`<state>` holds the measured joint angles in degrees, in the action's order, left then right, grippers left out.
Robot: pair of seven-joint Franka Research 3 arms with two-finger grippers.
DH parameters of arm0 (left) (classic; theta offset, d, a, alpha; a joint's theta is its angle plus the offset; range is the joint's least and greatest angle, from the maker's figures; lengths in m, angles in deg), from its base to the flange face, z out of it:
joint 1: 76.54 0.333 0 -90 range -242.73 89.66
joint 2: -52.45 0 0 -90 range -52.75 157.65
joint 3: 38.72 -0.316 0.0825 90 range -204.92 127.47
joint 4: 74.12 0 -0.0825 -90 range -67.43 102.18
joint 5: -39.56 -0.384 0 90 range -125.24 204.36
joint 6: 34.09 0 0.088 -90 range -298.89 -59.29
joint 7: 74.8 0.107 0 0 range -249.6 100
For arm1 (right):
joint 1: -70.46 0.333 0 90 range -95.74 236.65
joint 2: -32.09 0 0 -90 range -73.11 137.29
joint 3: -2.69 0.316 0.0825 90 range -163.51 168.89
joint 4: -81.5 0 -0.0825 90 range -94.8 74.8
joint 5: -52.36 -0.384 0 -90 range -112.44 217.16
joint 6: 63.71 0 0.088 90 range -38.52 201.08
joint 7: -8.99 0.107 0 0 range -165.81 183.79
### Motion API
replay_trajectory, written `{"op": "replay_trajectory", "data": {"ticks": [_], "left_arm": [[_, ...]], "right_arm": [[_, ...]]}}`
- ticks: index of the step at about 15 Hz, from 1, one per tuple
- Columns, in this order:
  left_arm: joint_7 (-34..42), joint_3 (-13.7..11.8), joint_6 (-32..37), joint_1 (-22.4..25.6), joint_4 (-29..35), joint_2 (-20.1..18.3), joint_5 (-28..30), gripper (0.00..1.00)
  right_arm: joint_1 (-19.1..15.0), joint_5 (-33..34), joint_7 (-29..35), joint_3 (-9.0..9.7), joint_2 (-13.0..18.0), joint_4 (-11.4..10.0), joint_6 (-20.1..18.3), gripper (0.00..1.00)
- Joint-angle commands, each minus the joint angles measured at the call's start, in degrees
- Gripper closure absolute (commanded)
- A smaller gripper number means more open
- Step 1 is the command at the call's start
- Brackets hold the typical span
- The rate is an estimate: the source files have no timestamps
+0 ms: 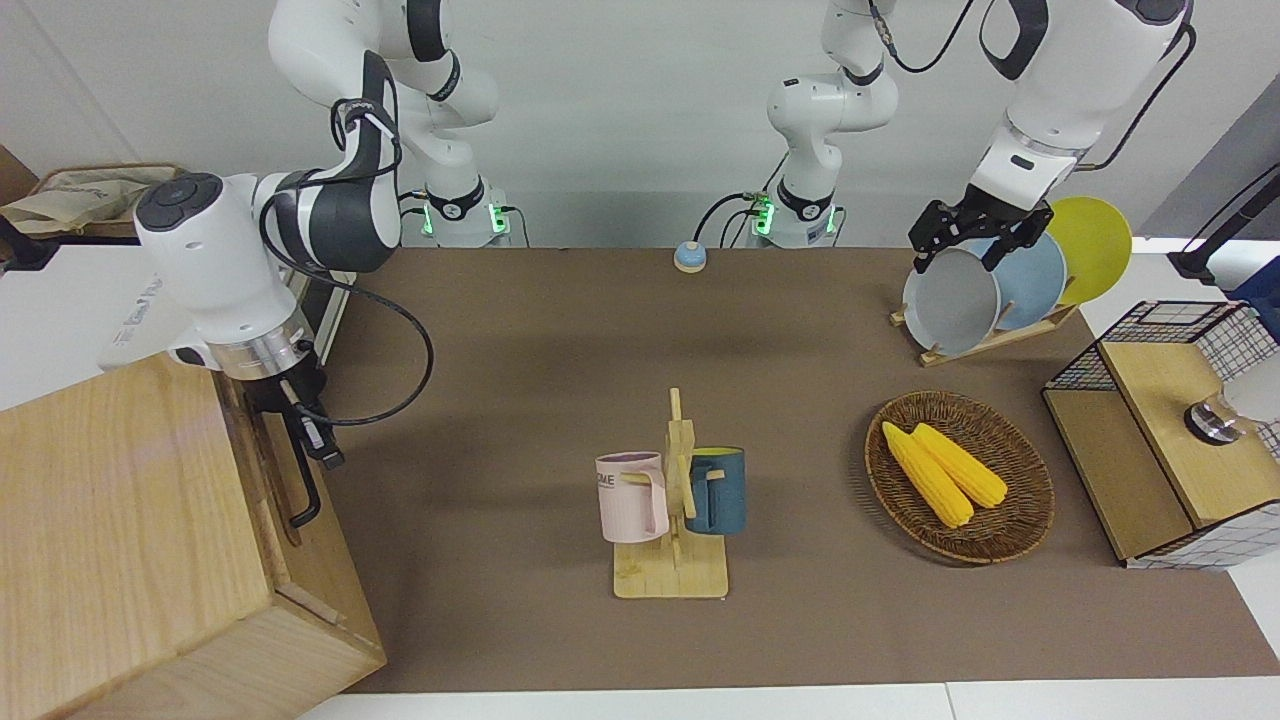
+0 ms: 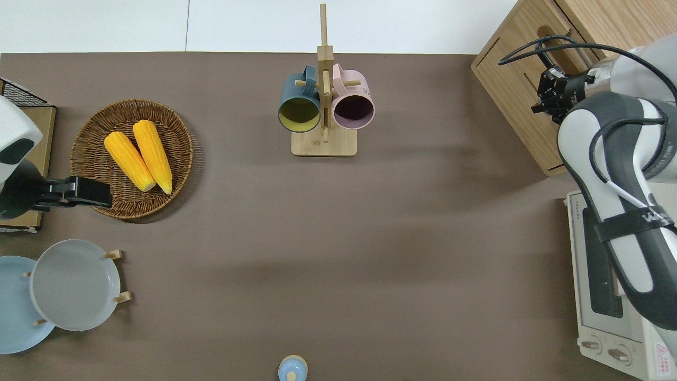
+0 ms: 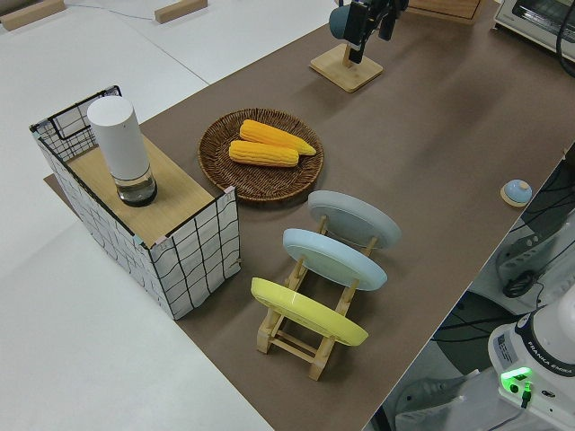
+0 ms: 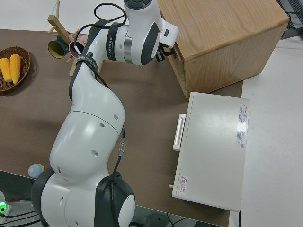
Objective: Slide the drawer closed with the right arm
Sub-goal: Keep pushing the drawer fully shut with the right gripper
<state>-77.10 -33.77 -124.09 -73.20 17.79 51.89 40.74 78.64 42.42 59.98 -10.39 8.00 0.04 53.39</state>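
Overhead view shows, nearest the robots, a small blue button (image 2: 292, 369) at the tabletop's (image 2: 370, 238) near edge, midway along it. At the near corner toward the right arm's end stands a white oven (image 2: 608, 296) with the right arm (image 2: 619, 174) reaching over it. At the near corner toward the left arm's end, a wooden plate rack (image 3: 305, 337) holds a grey plate (image 2: 74, 284), a blue plate (image 2: 13, 307) and a yellow plate (image 3: 305, 310); the left arm is parked, its gripper (image 2: 87, 191) open, the fingers apart.

Farther out at that end sits a wicker basket (image 2: 90, 132) with two corn cobs (image 2: 138, 154), and beside it, at the tabletop's edge, a black-wire and wood box (image 3: 171, 233) carrying a white cylinder (image 3: 121, 148). Toward the far edge, midway along, a wooden mug tree (image 2: 323, 106) carries a dark blue mug (image 2: 299, 100) and a pink mug (image 2: 353, 100).

At the far corner toward the right arm's end stands the light-wood cabinet (image 1: 110, 540). Its drawer (image 2: 515, 90) looks nearly flush with the cabinet front. The right gripper (image 1: 305, 440) is at the drawer's black bar handle (image 1: 305, 490), fingers pointing down beside the drawer front; whether they are apart or closed, I cannot tell.
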Motion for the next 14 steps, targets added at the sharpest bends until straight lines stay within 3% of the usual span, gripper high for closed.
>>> {"op": "replay_trajectory", "data": {"ticks": [1,7,14], "left_arm": [[0.45,-0.20,0.71,-0.26,0.28,-0.67,-0.66,0.00],[0.45,-0.29,0.71,-0.26,0.28,-0.58,-0.66,0.00],[0.45,-0.20,0.71,-0.35,0.28,-0.58,-0.66,0.00]], "right_arm": [[-2.21,-0.96,-3.53,0.07,-0.53,0.95,0.14,1.000],[0.51,-1.14,-1.95,0.69,0.09,0.86,-1.18,1.000],[6.13,-0.35,-0.98,0.69,2.46,0.86,-7.41,0.990]]}}
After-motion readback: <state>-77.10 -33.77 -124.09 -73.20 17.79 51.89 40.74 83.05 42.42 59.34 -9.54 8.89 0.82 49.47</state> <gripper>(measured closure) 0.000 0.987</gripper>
